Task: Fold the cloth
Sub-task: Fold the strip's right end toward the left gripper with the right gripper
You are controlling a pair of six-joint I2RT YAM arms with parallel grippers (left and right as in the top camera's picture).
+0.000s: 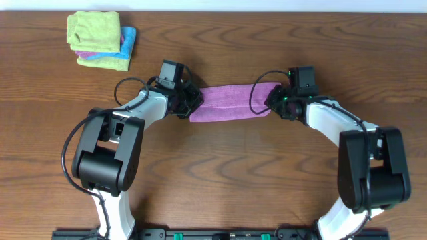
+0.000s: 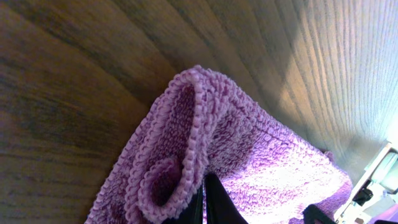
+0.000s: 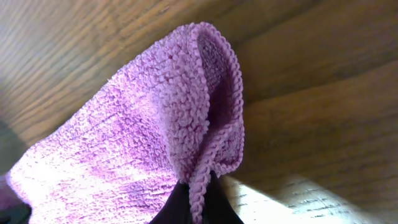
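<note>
A purple cloth (image 1: 230, 103) lies as a folded strip in the middle of the wooden table. My left gripper (image 1: 189, 101) is shut on its left end. My right gripper (image 1: 275, 100) is shut on its right end. In the left wrist view the cloth's curled, doubled edge (image 2: 186, 149) is pinched between the black fingers (image 2: 203, 202). In the right wrist view the looped edge (image 3: 211, 124) is pinched between the fingers (image 3: 198, 202). The cloth stretches between both grippers just over the table.
A stack of folded cloths, green (image 1: 95, 30) on top with pink and blue (image 1: 128, 39) below, sits at the back left of the table (image 1: 220, 173). The arm bases stand at the front edge.
</note>
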